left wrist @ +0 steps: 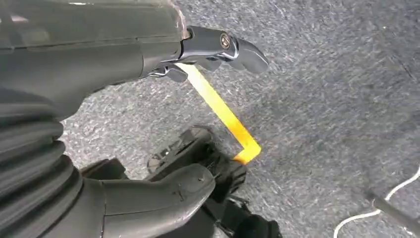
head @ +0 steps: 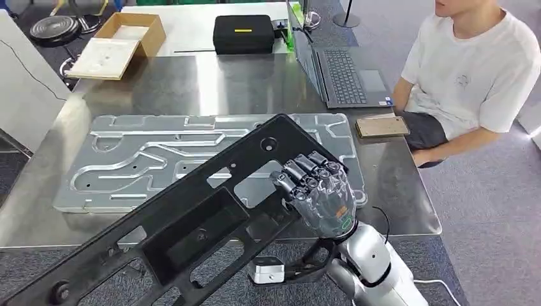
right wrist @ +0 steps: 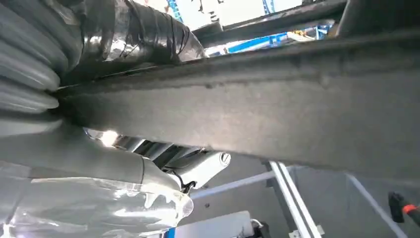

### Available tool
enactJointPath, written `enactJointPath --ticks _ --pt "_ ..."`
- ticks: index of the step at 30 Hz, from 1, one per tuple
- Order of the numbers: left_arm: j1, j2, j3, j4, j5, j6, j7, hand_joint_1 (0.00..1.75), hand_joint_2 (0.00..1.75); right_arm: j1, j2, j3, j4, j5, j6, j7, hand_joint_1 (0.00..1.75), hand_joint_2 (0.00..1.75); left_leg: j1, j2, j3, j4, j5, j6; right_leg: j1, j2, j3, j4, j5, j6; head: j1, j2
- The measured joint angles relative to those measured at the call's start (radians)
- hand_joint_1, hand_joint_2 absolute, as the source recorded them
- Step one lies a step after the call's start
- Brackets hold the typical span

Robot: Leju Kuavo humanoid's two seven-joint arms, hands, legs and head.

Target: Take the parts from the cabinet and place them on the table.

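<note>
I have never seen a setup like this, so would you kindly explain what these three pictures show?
This is a humanoid robot with two arms and fingered hands. The wide picture looks down from its head: its right hand grips a long black plastic part over a steel table. On the table lie a machined metal plate, a laptop, a phone and a black case; a person sits beside it. The other two come from wrist cameras: the left hand hangs above grey carpet, the right sits against the part.

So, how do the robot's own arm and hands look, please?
The right arm is glossy silver with a dark joint ring. The right hand has dark segmented fingers under clear plastic film, with a green mark near the wrist. The left hand has a grey ribbed cover and a thick grey thumb.
</note>
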Motion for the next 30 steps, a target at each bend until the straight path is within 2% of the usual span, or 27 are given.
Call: enactJointPath --ticks 1,2,3,5,6,7,10,11,12,13,15,16,17,18,20,21,22,25,26,27,28,30 --pt "0.003 0.0 0.0 0.0 0.0 0.0 0.0 0.0 1.75 0.0 0.0 0.0 0.0 0.0 0.0 0.0 1.75 1.75 0.0 0.0 -0.026 0.034 0.001 -0.002 0.0 0.001 0.001 0.001 -0.003 0.0 -0.001 0.0" --pt "0.004 0.0 0.0 0.0 0.0 0.0 0.0 0.0 1.75 0.0 0.0 0.0 0.002 0.0 0.0 0.0 1.75 1.75 0.001 0.0 -0.029 0.025 0.026 -0.004 0.0 0.002 0.003 0.004 -0.006 0.001 0.0 0.0" --pt "0.005 0.0 0.0 0.0 0.0 0.0 0.0 0.0 1.75 0.0 0.0 0.0 0.002 0.0 0.0 0.0 1.75 1.75 0.003 0.0 -0.013 -0.027 0.069 -0.005 -0.001 0.004 0.005 0.008 -0.011 0.003 -0.001 0.0" --pt "0.003 0.0 0.0 0.0 0.001 0.0 0.0 0.0 1.75 0.0 0.0 0.0 0.002 0.0 0.0 0.0 1.75 1.75 0.007 0.001 0.059 -0.189 0.162 -0.004 -0.003 0.005 0.013 0.019 -0.025 0.011 -0.001 0.0" --pt "0.002 0.001 0.0 0.0 0.001 0.0 0.0 0.0 1.75 0.0 0.0 0.0 0.002 0.0 0.0 0.0 1.75 1.75 0.007 0.001 0.077 -0.222 0.149 -0.001 -0.001 0.005 0.013 0.025 -0.032 0.017 0.0 0.0" --pt "0.0 0.001 0.0 0.0 0.001 0.0 0.0 0.0 1.75 -0.001 0.0 0.0 0.002 0.0 0.0 0.0 1.75 1.75 0.001 -0.002 0.083 -0.236 0.147 0.008 0.005 0.007 0.009 0.034 -0.037 0.025 0.0 0.0" --pt "0.002 0.001 0.0 0.0 0.001 0.0 0.001 0.0 1.75 -0.001 0.0 0.0 0.002 0.0 0.0 0.0 1.75 1.75 -0.003 -0.003 0.082 -0.236 0.145 0.025 0.002 0.006 0.013 0.027 -0.038 0.038 0.0 0.0" --pt "0.002 0.0 0.0 0.0 0.001 0.0 0.0 0.0 1.75 -0.001 0.0 0.0 0.002 0.0 0.0 0.0 1.75 1.75 0.003 -0.002 0.088 -0.245 0.149 0.034 -0.001 0.006 0.012 0.033 -0.045 0.045 0.0 0.0" --pt "0.001 0.0 0.0 0.0 0.001 0.0 0.0 0.0 1.75 -0.003 0.0 0.0 0.001 0.0 0.0 0.0 1.75 1.75 0.003 -0.002 0.092 -0.247 0.148 0.037 -0.003 0.004 0.003 0.062 -0.063 0.05 0.0 0.0" --pt "-0.001 0.0 0.0 0.0 0.001 0.0 0.0 0.0 1.75 -0.004 0.0 0.0 0.001 0.0 0.001 0.0 1.75 1.75 0.003 -0.001 0.092 -0.247 0.147 0.044 -0.003 0.004 -0.025 0.119 -0.094 0.054 0.0 0.0" --pt "-0.002 0.0 0.0 0.0 0.002 -0.001 0.0 0.0 1.75 -0.002 0.0 0.0 0.002 -0.001 0.002 0.0 1.75 1.75 0.002 0.0 0.093 -0.247 0.144 0.048 -0.005 0.004 -0.105 0.266 -0.155 0.059 0.0 0.0" --pt "-0.002 0.001 0.0 0.0 0.002 -0.001 0.0 0.0 1.75 -0.002 0.0 0.0 0.002 -0.001 0.003 0.0 1.75 1.75 0.001 0.0 0.093 -0.247 0.142 0.049 -0.005 0.004 -0.136 0.315 -0.165 0.059 0.0 0.0" --pt "-0.001 0.001 0.0 0.0 0.003 -0.001 0.0 0.0 1.75 -0.001 -0.001 0.0 0.002 -0.001 0.003 0.0 1.75 1.75 0.001 0.0 0.094 -0.247 0.141 0.049 -0.005 0.004 -0.147 0.32 -0.149 0.059 0.0 0.0" --pt "-0.001 0.001 0.0 0.0 0.003 -0.001 0.0 0.0 1.75 -0.002 -0.001 0.0 0.002 -0.001 0.004 0.0 1.75 1.75 0.001 -0.001 0.097 -0.247 0.139 0.048 -0.005 0.004 -0.134 0.281 -0.113 0.056 0.0 0.0" --pt "-0.001 0.0 -0.001 0.0 0.004 -0.001 -0.002 0.0 1.75 -0.003 -0.001 0.0 0.002 -0.001 0.006 0.0 1.75 1.75 0.001 -0.003 0.107 -0.247 0.134 0.044 -0.003 0.004 -0.057 0.112 -0.015 0.045 0.0 0.0" --pt "-0.002 -0.001 -0.002 0.0 0.004 -0.001 -0.002 0.0 1.75 -0.005 -0.001 0.0 0.002 -0.001 0.006 0.0 1.75 1.75 0.001 -0.003 0.109 -0.248 0.132 0.042 0.0 0.001 -0.03 0.044 0.002 0.038 0.0 0.0" --pt "-0.003 -0.002 -0.002 0.0 0.004 -0.001 -0.002 0.0 1.75 -0.008 -0.001 0.0 0.002 -0.001 0.008 0.0 1.75 1.75 -0.005 -0.003 0.107 -0.245 0.129 0.037 0.007 0.0 -0.021 0.026 -0.008 0.035 0.0 0.0" --pt "-0.002 -0.002 -0.002 0.0 0.008 0.0 -0.003 0.0 1.75 -0.008 -0.001 0.0 0.002 -0.002 0.008 0.0 1.75 1.75 -0.002 -0.001 0.113 -0.256 0.129 0.021 0.01 0.005 -0.022 0.025 -0.009 0.025 0.0 0.0" --pt "-0.003 -0.002 -0.003 0.0 0.008 0.0 -0.003 0.0 1.75 -0.007 0.0 0.0 0.001 -0.004 0.007 0.0 1.75 1.75 -0.007 -0.001 0.116 -0.255 0.124 0.013 -0.002 0.006 -0.008 0.007 -0.002 0.015 -0.001 0.0" --pt "-0.002 -0.002 -0.003 0.0 0.012 0.001 -0.004 0.0 1.75 -0.007 0.0 0.0 0.001 -0.006 0.007 0.0 1.75 1.75 -0.003 -0.001 0.113 -0.236 0.112 0.011 -0.001 0.003 0.002 -0.003 -0.001 0.013 0.0 0.0" --pt "-0.003 -0.002 -0.003 0.0 0.013 0.002 -0.005 0.0 1.75 -0.008 0.0 0.0 0.001 -0.009 0.006 0.002 1.75 1.75 -0.002 -0.001 0.092 -0.19 0.085 0.009 -0.001 0.001 0.007 -0.005 -0.002 0.005 -0.002 0.0" --pt "0.0 -0.002 -0.003 0.0 0.014 0.003 -0.005 0.0 1.75 -0.006 0.002 0.0 0.002 -0.018 0.006 0.004 1.75 1.75 -0.002 0.0 0.013 -0.037 0.018 0.004 0.001 -0.001 0.011 -0.004 -0.006 -0.001 -0.002 0.0"
